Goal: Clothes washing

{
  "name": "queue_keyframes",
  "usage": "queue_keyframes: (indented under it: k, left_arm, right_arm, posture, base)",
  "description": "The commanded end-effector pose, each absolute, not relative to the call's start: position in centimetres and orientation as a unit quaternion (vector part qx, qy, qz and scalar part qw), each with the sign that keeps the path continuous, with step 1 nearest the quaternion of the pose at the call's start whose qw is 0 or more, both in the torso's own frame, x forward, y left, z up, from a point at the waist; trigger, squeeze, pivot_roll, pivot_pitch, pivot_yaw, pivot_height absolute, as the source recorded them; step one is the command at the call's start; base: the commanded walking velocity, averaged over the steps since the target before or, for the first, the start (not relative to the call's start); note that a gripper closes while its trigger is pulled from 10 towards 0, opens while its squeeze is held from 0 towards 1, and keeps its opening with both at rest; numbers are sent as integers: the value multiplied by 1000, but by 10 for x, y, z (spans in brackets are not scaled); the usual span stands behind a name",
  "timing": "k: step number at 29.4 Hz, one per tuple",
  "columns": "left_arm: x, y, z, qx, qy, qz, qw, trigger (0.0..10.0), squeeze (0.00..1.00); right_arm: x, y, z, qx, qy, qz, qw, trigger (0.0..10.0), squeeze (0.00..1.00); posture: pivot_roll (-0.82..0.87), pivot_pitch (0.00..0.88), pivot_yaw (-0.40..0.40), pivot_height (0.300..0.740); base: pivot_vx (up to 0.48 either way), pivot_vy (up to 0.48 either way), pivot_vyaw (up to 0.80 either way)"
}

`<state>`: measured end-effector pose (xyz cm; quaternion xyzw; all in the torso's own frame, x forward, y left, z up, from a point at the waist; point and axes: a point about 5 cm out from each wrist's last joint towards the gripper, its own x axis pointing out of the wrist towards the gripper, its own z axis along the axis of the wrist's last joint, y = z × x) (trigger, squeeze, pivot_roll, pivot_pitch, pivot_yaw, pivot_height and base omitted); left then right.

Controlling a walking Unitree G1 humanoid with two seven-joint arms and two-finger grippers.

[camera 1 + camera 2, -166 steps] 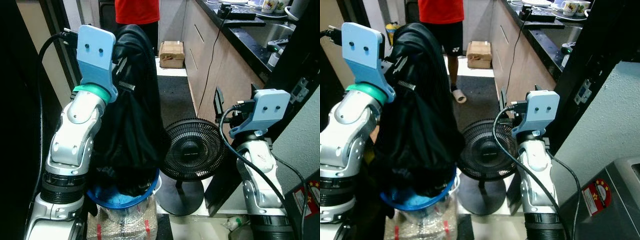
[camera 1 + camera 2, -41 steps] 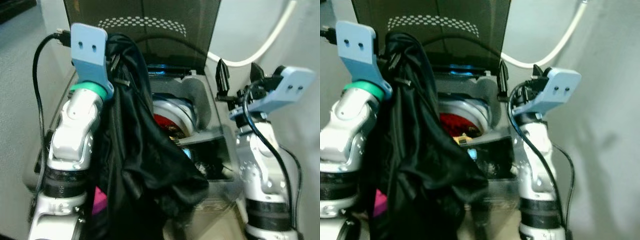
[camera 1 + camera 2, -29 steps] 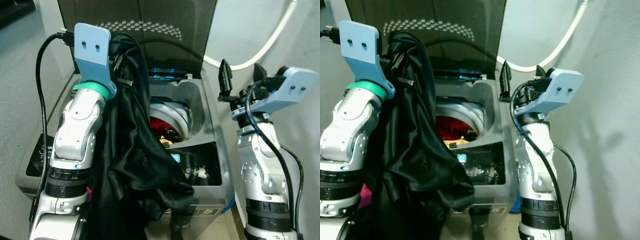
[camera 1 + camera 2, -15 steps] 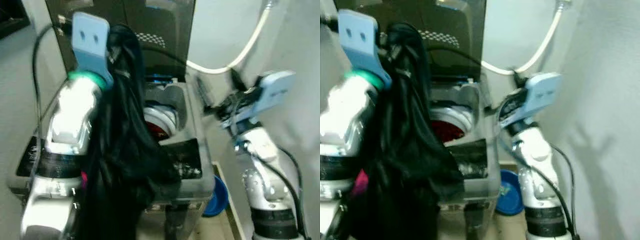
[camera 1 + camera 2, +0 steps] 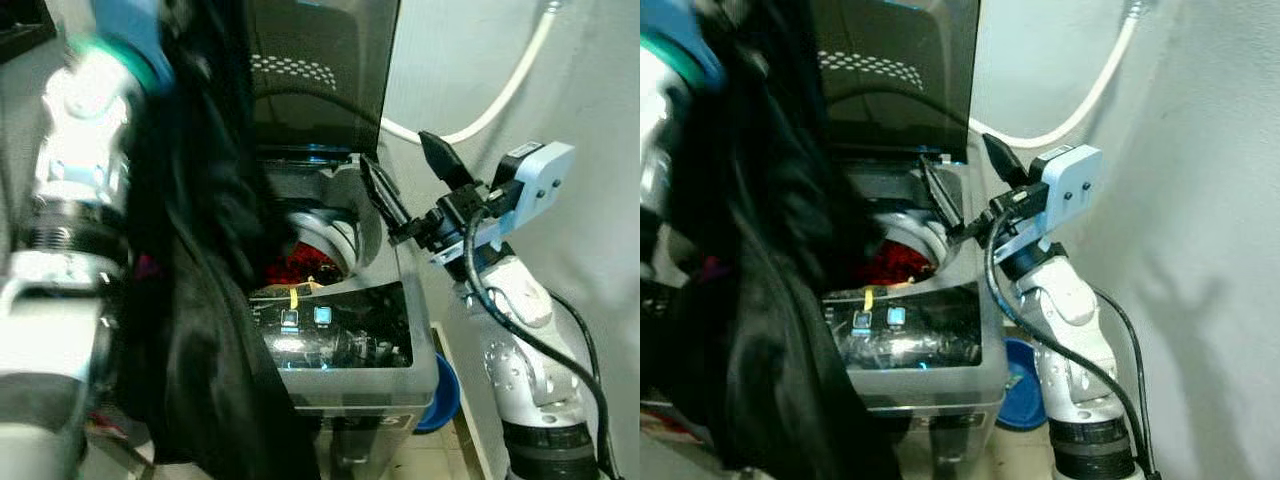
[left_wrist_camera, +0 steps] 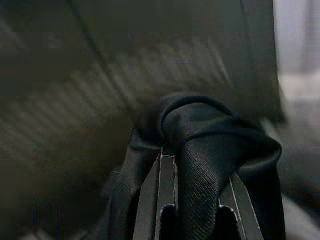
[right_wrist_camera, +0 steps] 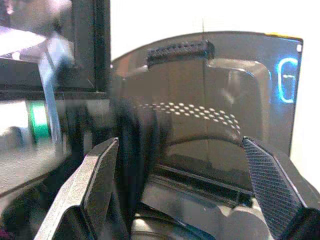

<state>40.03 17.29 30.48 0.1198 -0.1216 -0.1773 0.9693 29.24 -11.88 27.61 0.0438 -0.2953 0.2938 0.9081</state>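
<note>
The step in hand looks like loading: the left gripper (image 6: 192,200) is raised high and pinches a fold of the black garment (image 5: 200,330) between its two fingers; the cloth bunches over the fingertips and hangs down in a long dark drape below the gripper, beside and in front of the washing machine (image 5: 345,350); the drape reaches well below the machine's rim, so none of it is in the drum (image 5: 315,255) yet.

The machine's lid (image 5: 320,80) stands upright behind the opening; red laundry (image 5: 300,270) already lies in the drum, below and to the right of the left gripper.

The right gripper (image 5: 405,190) hovers just beyond the machine's far-right corner, fingers spread wide and holding nothing; the white hose (image 5: 500,90) curves along the wall above it.

Judging from this, the next move calls for carrying the garment across until it hangs over the drum mouth, lowering it so the trailing cloth clears the rim, then letting the fingers part; the long tail may snag on the front edge.
</note>
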Motion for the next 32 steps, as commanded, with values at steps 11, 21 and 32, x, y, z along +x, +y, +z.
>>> queue_keyframes:
  k: [11, 21, 32]
  left_arm:
    - [364, 130, 264, 66, -70, -305, 948, 10000, 1000]
    - [349, 137, 269, 47, -92, -213, 972, 10000, 1000]
    - [303, 124, 255, 111, -157, -139, 971, 10000, 0]
  right_arm:
    - [289, -122, 276, 51, -293, 291, 909, 10000, 0]
    - [291, -121, 273, 52, -286, 293, 911, 10000, 0]
    - [293, -123, 267, 51, -273, 290, 916, 10000, 0]
  posture:
    - [75, 32, 44, 740]
    - [80, 35, 37, 740]
    - [95, 49, 22, 740]
  base:
    - [0, 0, 0]
    - [0, 0, 0]
    - [0, 0, 0]
